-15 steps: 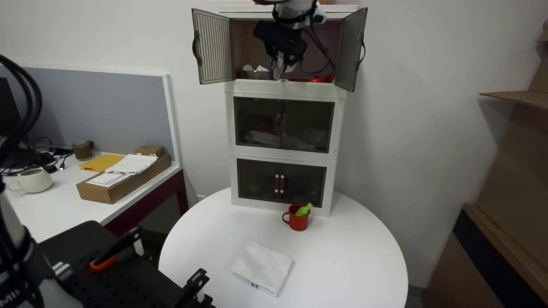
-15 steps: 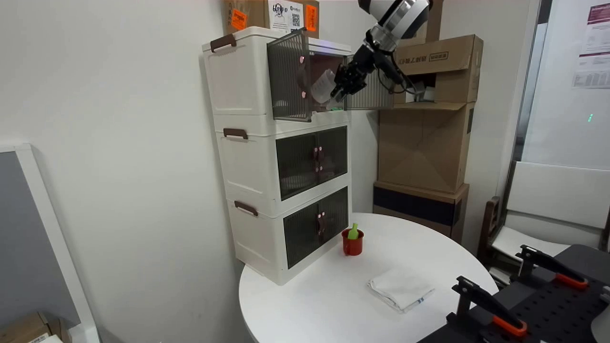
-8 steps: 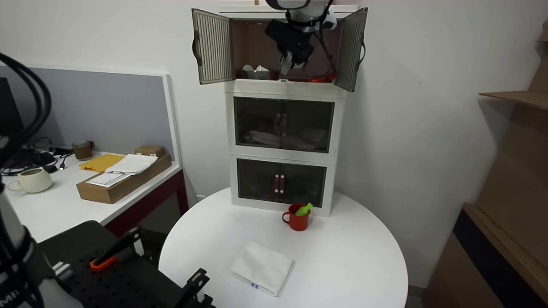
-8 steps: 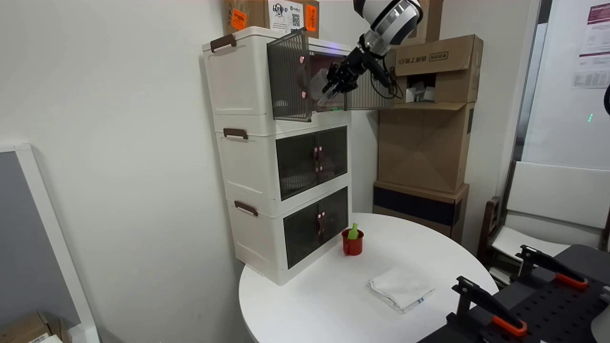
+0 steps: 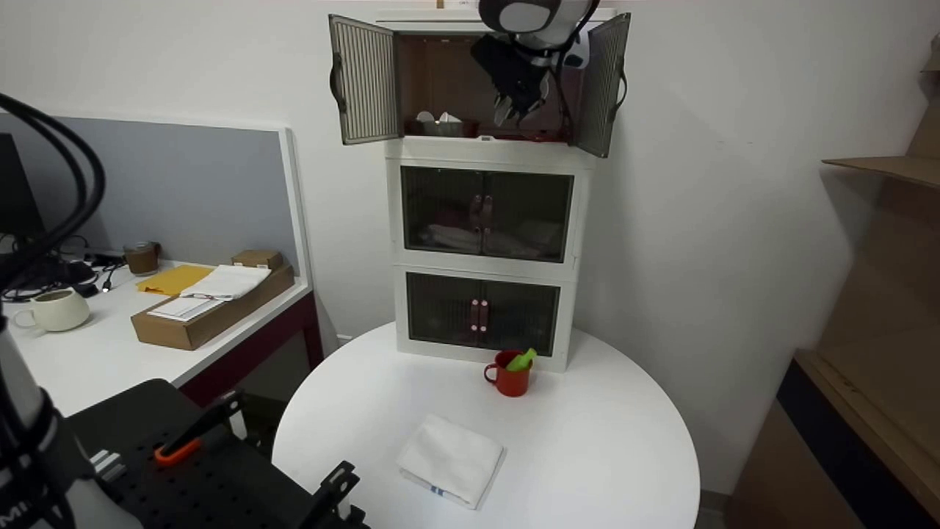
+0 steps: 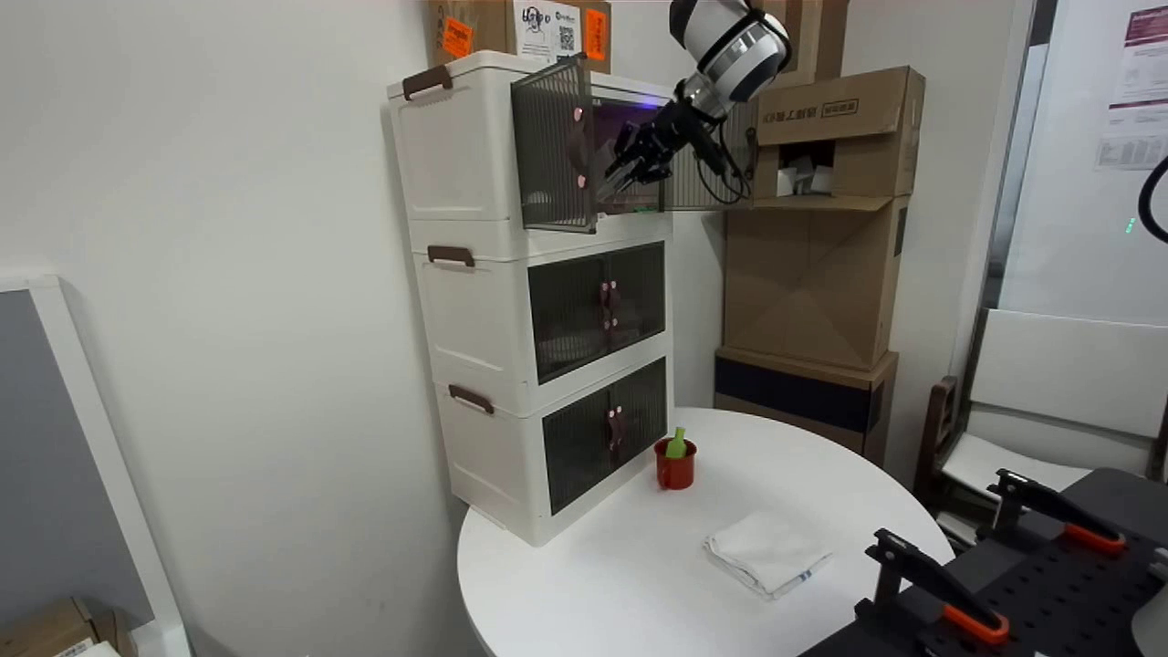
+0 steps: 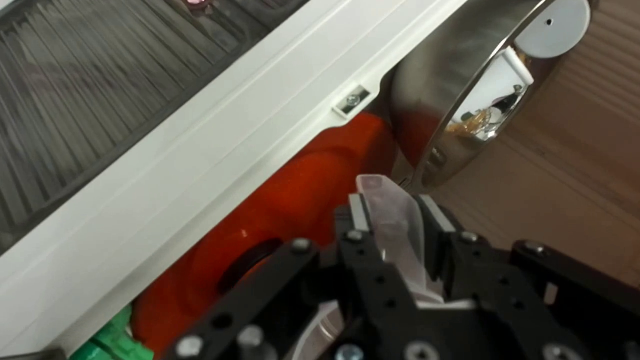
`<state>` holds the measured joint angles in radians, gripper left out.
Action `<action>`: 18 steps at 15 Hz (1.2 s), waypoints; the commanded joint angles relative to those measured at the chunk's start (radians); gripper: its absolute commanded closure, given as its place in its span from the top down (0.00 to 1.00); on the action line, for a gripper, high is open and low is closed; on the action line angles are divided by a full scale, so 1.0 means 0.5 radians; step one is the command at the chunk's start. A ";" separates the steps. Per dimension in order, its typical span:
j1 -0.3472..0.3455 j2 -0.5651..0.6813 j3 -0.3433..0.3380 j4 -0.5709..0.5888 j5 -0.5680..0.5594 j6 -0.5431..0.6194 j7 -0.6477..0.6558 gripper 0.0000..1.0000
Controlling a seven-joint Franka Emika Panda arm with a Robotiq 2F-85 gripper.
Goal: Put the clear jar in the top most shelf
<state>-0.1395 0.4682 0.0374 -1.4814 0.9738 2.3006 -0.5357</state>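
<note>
I see the hand (image 7: 397, 212) clamped on the clear jar (image 7: 404, 252) by its apparent handle (image 7: 392, 220), a sensible hold on likely light, stiff, slippery plastic.

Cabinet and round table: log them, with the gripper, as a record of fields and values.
Top shelf: doors open; shiny bowl, red object, green object inside
Gripper: shut on clear jar
Jar position: at the shelf's opening, not yet released; exact depth unclear
Lower doors: shut
Table: red mug with green item, folded white cloth
</note>
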 commanded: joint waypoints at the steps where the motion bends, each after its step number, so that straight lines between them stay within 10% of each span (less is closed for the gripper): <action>1: 0.026 0.129 0.001 0.185 -0.097 0.001 0.149 0.07; 18: 0.008 0.330 0.020 0.438 -0.683 0.017 0.737 0.07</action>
<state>-0.1249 0.6079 0.0380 -1.3107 0.6744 2.3288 -0.2385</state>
